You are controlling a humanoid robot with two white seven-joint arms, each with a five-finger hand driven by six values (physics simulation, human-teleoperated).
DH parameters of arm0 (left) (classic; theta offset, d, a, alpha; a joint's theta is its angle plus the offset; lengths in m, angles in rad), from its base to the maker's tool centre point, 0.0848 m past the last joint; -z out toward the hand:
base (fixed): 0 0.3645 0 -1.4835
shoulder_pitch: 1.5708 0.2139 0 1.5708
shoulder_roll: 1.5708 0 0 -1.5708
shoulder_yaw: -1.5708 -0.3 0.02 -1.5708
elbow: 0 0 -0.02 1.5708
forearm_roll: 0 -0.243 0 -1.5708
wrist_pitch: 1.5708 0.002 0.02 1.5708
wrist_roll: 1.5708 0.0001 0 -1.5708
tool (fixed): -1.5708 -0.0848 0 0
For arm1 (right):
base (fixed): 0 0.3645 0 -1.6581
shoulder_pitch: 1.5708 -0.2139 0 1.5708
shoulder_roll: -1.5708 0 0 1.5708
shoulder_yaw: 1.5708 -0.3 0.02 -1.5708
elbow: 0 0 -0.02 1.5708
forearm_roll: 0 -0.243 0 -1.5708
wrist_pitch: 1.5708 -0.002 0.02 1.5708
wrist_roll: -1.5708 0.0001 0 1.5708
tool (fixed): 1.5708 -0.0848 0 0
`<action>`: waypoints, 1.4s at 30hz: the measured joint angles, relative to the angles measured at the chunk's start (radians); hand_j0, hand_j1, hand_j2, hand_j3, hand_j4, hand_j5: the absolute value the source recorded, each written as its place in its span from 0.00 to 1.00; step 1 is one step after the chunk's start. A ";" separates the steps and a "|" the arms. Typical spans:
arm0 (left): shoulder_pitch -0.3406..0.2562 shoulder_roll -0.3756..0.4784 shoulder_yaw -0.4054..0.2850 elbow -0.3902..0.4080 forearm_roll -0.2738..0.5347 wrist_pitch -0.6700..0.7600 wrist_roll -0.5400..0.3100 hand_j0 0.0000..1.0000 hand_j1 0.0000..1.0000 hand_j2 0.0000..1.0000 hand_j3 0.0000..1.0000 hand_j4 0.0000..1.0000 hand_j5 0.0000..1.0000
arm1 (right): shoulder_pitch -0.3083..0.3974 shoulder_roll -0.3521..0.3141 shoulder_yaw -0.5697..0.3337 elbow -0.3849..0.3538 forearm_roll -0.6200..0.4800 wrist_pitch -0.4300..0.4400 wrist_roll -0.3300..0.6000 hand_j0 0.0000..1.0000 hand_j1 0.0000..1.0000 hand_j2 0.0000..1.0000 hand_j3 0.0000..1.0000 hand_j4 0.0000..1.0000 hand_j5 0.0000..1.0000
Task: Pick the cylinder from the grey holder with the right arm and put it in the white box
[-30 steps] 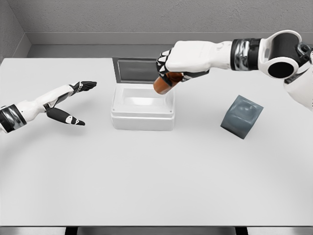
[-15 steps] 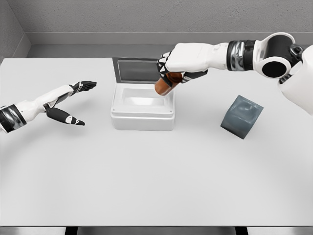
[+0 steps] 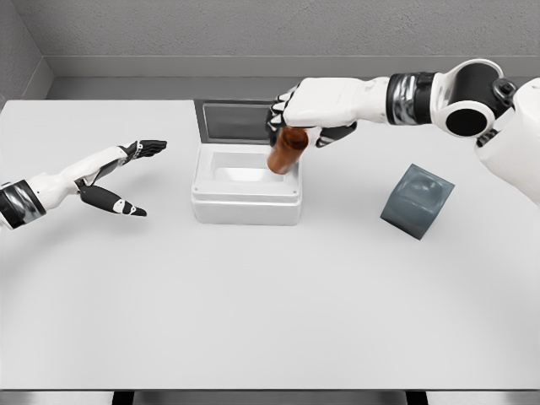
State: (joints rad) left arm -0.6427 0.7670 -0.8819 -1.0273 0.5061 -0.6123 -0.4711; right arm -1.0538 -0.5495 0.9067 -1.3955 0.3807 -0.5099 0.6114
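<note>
A brown cylinder (image 3: 286,151) hangs nearly upright over the right inner edge of the white box (image 3: 245,205), its lower end dipping into the opening. My right hand (image 3: 305,111) sits on the cylinder's top with fingers and thumb opened, letting go of it. The arm reaches in from the right. The grey holder (image 3: 416,201) stands tilted and empty on the table to the right of the box. My left hand (image 3: 126,177) hovers left of the box, fingers spread, holding nothing.
The box's dark lid (image 3: 233,121) stands open behind it. A grey wall runs along the far table edge (image 3: 169,99).
The right hand stayed in about the same place above the box. The cylinder swung from a slant to nearly upright and sits lower, into the box opening. The left arm stayed still.
</note>
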 measured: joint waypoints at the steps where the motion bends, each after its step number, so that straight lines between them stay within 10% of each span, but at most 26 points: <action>1: 0.000 0.000 0.000 0.000 0.000 0.000 0.000 1.00 1.00 1.00 1.00 1.00 1.00 | 0.000 0.000 0.000 0.000 0.002 0.002 0.000 1.00 1.00 1.00 1.00 1.00 1.00; 10: -0.002 0.000 0.000 0.000 0.000 0.000 0.000 1.00 1.00 1.00 1.00 1.00 1.00 | 0.012 -0.040 0.000 -0.017 0.006 -0.075 0.000 1.00 1.00 1.00 1.00 1.00 1.00; 22: -0.181 -0.085 0.016 0.005 0.081 0.078 -0.043 1.00 1.00 1.00 1.00 1.00 1.00 | 0.235 -0.330 -0.213 -0.064 0.003 -0.104 0.000 1.00 1.00 1.00 1.00 1.00 1.00; 42: -0.181 -0.201 0.046 0.063 0.159 0.122 -0.139 1.00 1.00 1.00 1.00 1.00 1.00 | 0.230 -0.336 -0.262 -0.065 0.001 -0.104 0.000 1.00 1.00 1.00 1.00 1.00 1.00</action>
State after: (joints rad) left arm -0.8238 0.5664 -0.8360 -0.9642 0.6648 -0.4905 -0.6098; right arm -0.8237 -0.8857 0.6447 -1.4603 0.3815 -0.6136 0.6113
